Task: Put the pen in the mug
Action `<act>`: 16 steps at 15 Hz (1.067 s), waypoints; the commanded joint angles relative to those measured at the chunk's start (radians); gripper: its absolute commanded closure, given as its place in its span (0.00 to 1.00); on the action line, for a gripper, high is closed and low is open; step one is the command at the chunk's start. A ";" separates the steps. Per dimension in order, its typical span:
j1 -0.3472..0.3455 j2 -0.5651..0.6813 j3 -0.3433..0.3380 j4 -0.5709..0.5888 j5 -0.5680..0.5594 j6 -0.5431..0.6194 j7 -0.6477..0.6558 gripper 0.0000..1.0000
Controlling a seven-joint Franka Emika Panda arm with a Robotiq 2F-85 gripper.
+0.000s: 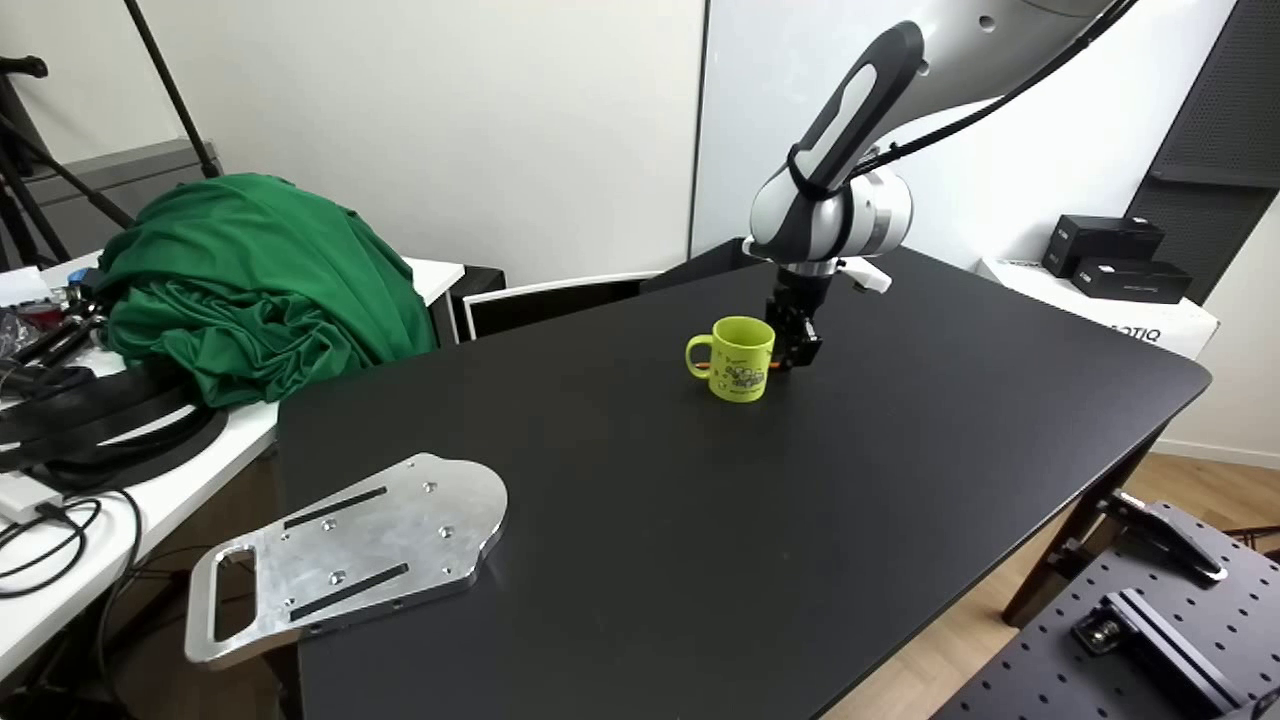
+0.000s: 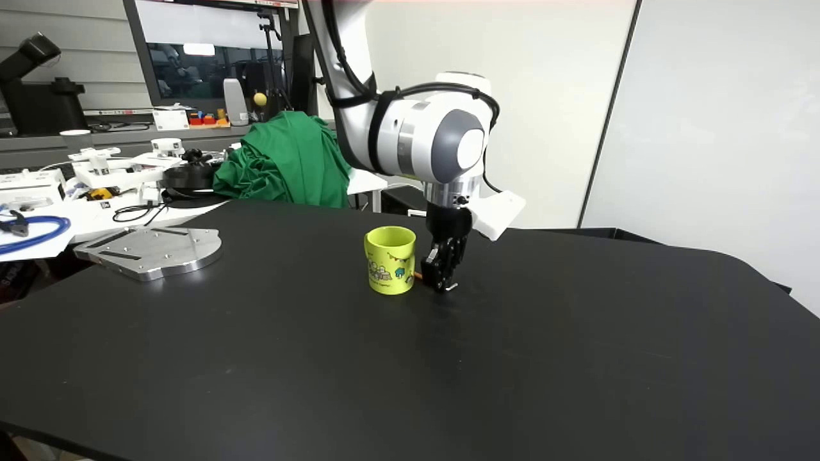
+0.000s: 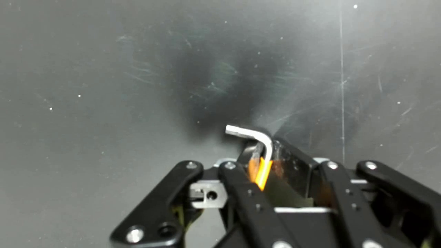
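The lime yellow-green mug (image 1: 740,350) stands upright on the black table in both exterior views (image 2: 391,269). Its handle points left in an exterior view. No slim dark pen shows; it is hidden or out of view. My gripper (image 3: 266,151) points down at the table, close beside the mug, in both exterior views (image 1: 795,350) (image 2: 442,275). It is shut on an L-shaped silver hex key (image 3: 249,132) with an orange sleeve. The key's bent end sticks out in front of the fingertips. Its orange part (image 1: 701,366) runs behind the mug. I cannot tell whether it touches the table.
A silver metal plate (image 1: 390,550) lies on the black table (image 1: 640,520) and overhangs its edge. A green cloth heap (image 1: 270,290) is on a white side table. Black boxes on a white box (image 1: 1100,310) stand beyond the table's far side.
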State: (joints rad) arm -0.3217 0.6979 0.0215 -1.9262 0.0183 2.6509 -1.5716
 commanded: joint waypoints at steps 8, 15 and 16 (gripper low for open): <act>0.114 -0.033 -0.143 0.124 -0.184 -0.201 0.220 0.95; 0.212 -0.102 -0.192 0.220 -0.436 -0.405 0.288 0.95; 0.227 -0.108 -0.197 0.230 -0.480 -0.425 0.298 0.95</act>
State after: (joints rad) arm -0.1437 0.6133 -0.1480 -1.7338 -0.3569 2.2981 -1.3330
